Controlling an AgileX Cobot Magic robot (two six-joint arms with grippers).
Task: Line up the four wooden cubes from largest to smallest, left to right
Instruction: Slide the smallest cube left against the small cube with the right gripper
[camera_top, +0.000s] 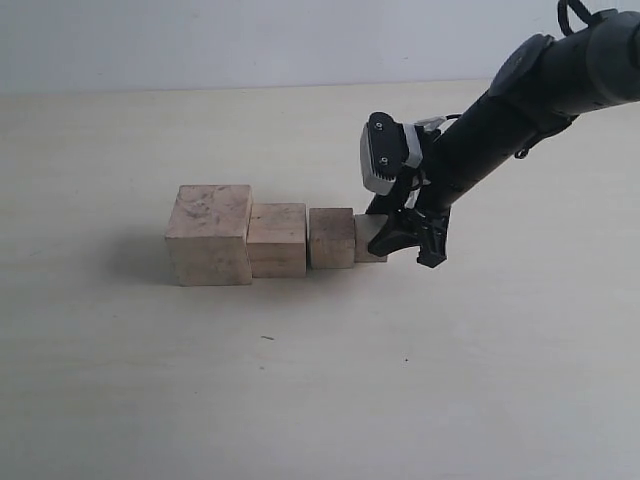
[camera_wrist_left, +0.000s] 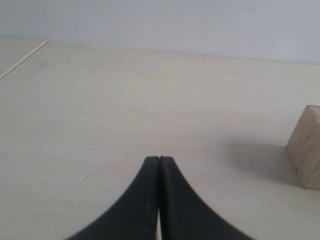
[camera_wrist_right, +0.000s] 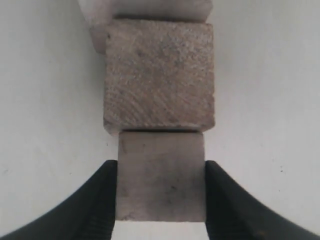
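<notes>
Four pale wooden cubes stand in a touching row on the table. From left to right they are the largest cube (camera_top: 209, 234), the second cube (camera_top: 277, 239), the third cube (camera_top: 332, 237) and the smallest cube (camera_top: 368, 236). My right gripper (camera_top: 408, 247) reaches in from the right and is shut on the smallest cube (camera_wrist_right: 161, 185), one finger pressed on each side. The smallest cube butts against the third cube (camera_wrist_right: 160, 75). My left gripper (camera_wrist_left: 159, 159) is shut on nothing, high over bare table, with one cube (camera_wrist_left: 306, 147) at the edge of its view. It is outside the exterior view.
The pale table (camera_top: 320, 390) stretches around the row, and a white wall (camera_top: 250, 40) rises behind it. The right arm (camera_top: 540, 90) slants down from the upper right.
</notes>
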